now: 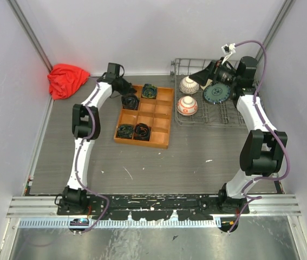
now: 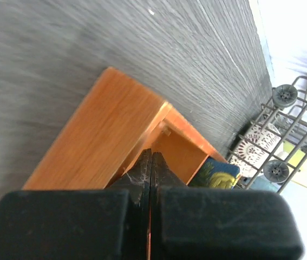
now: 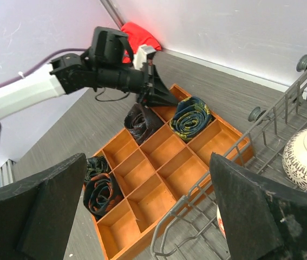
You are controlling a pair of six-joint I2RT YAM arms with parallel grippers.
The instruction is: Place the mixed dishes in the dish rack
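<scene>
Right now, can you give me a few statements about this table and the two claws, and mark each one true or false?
1. The left gripper is shut. True.
2. The red cloth lies inside the dish rack. False: it lies in the far left corner, well away from the rack.
3. Two patterned bowls sit in the dish rack. True.
4. The right gripper is clamped on a bowl. False: its jaws stand open and hold nothing.
5. The wooden tray has every compartment bare. False: rolled fabric pieces sit in several compartments.
</scene>
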